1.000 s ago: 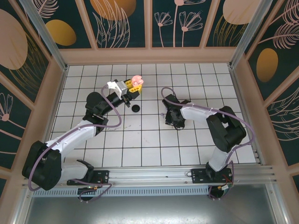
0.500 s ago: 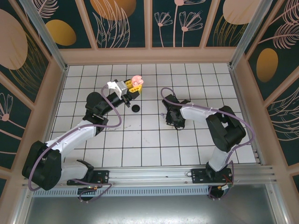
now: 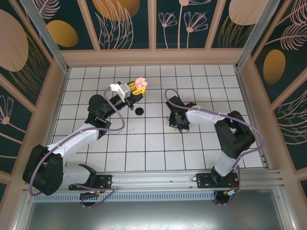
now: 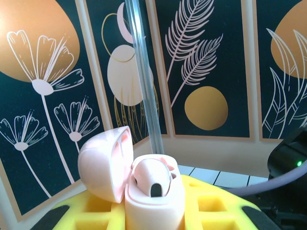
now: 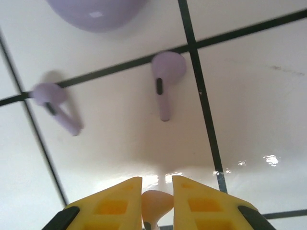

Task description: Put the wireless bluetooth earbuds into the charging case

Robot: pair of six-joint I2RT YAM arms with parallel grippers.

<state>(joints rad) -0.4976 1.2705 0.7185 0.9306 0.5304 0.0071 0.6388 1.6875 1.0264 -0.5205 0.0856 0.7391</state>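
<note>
My left gripper point(image 3: 135, 89) is raised over the far left of the table, shut on the pink charging case point(image 4: 153, 203). The case's lid point(image 4: 103, 165) is swung open to the left, and one pinkish-tan earbud point(image 4: 152, 178) sits in it. My right gripper point(image 5: 157, 191) is low over the tiles near the table's middle point(image 3: 175, 120). Its yellow fingers point(image 5: 117, 203) press both sides of another pinkish-tan earbud point(image 5: 156, 203). Two lavender earbuds point(image 5: 165, 79) point(image 5: 55, 103) lie on the tile just beyond it.
A lavender case point(image 5: 96, 12) lies at the top edge of the right wrist view, past the lavender earbuds. A small black round object point(image 3: 139, 111) rests on the tiles below my left gripper. Wooden walls point(image 3: 153, 56) ring the grid table.
The right arm's wrist has shifted slightly by the table's middle. The left arm and the pink case have not moved.
</note>
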